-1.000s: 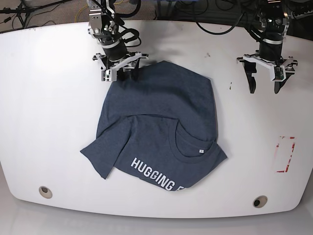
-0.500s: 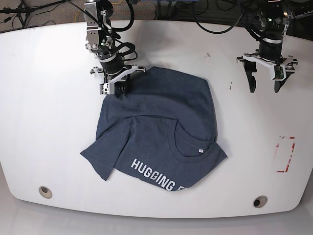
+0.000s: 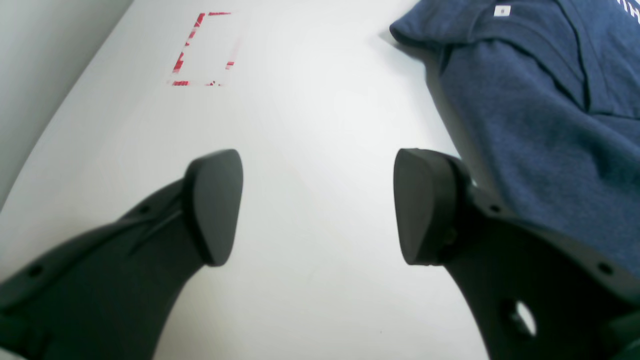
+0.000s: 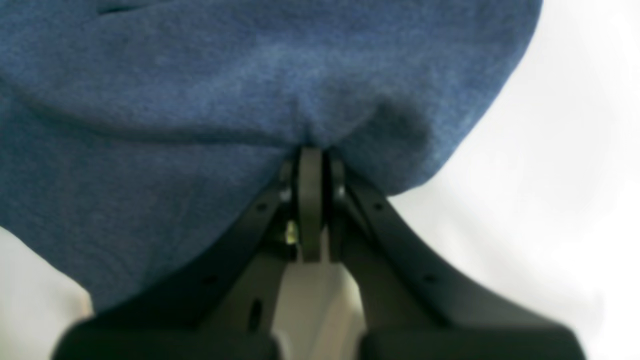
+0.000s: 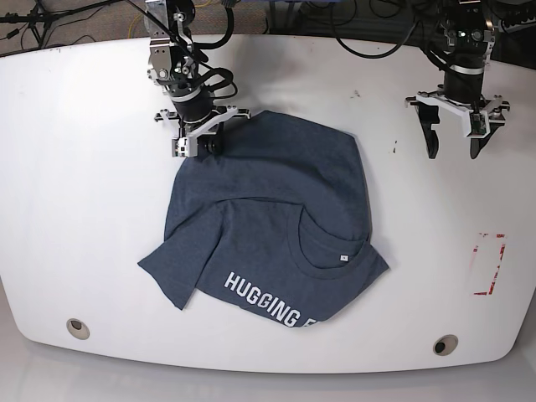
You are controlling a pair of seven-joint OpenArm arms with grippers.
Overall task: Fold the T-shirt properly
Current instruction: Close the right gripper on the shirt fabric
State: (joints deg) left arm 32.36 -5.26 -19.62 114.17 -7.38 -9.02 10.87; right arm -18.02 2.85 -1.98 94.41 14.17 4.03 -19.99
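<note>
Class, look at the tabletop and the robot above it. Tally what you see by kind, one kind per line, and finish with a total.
T-shirt: 1
Robot hands: 2, the right hand shut on the T-shirt's edge, the left hand open over bare table
Red marked rectangle: 1
Round holes in the table: 2
Total: 6

Black curved fingers, white brackets, black cables; screws apparently recessed.
</note>
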